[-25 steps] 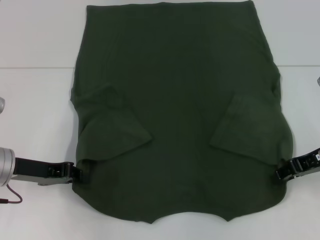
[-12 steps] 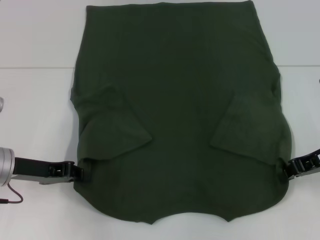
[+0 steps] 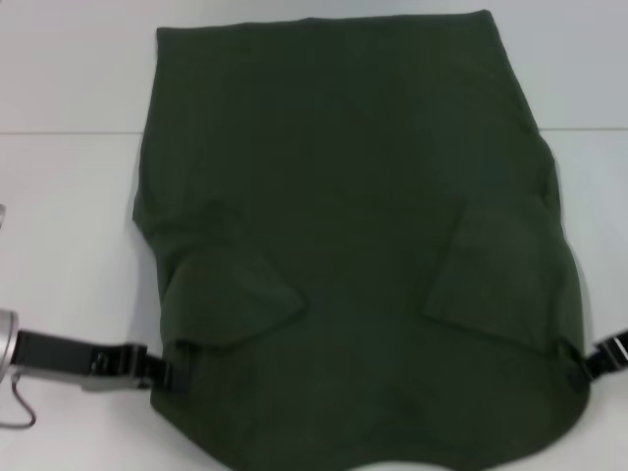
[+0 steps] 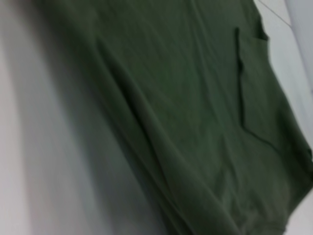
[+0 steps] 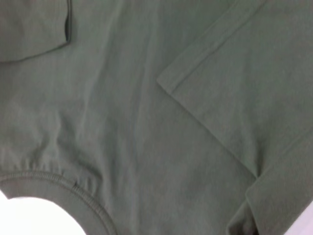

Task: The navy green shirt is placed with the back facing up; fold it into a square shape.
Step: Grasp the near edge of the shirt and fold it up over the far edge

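Gripping: my left gripper (image 3: 175,376) is pinched onto the left shoulder edge of the navy green shirt (image 3: 353,216), close to the table's near edge; its black fingers sit right at the cloth, just below the folded-in left sleeve (image 3: 228,289).
Right gripper: my right gripper (image 3: 577,361) meets the shirt's right shoulder edge by the table's near right side; its fingertips are tucked against the fabric and look clamped on it, though only a small part of it is in view.
Left arm: it reaches in low from the table's left edge, the silver wrist at the very border of the head view with a thin cable looping beneath it.
Shirt: it lies plain side up on the white table (image 3: 69,226), hem toward the far edge, collar end toward me and running past the near border of the head view.
Sleeves: both are folded inward onto the back, the right sleeve (image 3: 496,270) as a flat panel.
Left wrist view: the cloth (image 4: 195,112) slopes in long soft folds beside bare table.
Right wrist view: the ribbed collar (image 5: 73,188) curves over white table, a hemmed sleeve edge (image 5: 205,117) crossing above it.
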{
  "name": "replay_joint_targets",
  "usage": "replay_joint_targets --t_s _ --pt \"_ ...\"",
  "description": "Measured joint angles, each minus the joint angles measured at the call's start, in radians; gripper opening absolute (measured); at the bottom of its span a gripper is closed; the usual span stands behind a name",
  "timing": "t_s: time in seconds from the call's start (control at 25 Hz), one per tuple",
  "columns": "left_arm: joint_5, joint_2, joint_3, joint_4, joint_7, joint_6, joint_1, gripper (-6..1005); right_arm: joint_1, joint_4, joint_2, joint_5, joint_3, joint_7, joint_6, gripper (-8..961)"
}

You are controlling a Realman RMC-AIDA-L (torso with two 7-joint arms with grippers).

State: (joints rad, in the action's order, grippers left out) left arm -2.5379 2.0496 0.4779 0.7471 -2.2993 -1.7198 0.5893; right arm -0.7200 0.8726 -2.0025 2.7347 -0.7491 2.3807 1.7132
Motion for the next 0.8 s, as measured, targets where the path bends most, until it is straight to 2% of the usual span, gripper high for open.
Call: replay_joint_targets --t_s 0.2,0.32,0.44,0.6,0.8 --pt "-0.008 -0.011 -0.005 0.006 0.009 -0.123 -0.026 39 0.035 0.01 0.018 0.0 0.001 -0.094 0.151 58" --pt "-0.073 -0.016 -0.033 0.009 0.052 -0.25 -0.038 39 0.055 0.007 0.017 0.0 0.002 -0.161 0.23 58" --pt "-0.12 -0.017 -0.035 0.006 0.074 -0.323 -0.039 39 0.069 -0.018 0.013 0.008 -0.022 -0.193 0.265 58" --pt "-0.191 -0.012 -0.003 0.009 0.075 -0.347 -0.044 39 0.081 -0.064 0.007 0.013 -0.111 -0.209 0.268 59" --pt "-0.205 -0.013 -0.003 0.009 0.075 -0.348 -0.045 38 0.076 -0.077 -0.002 0.013 -0.135 -0.215 0.269 59"
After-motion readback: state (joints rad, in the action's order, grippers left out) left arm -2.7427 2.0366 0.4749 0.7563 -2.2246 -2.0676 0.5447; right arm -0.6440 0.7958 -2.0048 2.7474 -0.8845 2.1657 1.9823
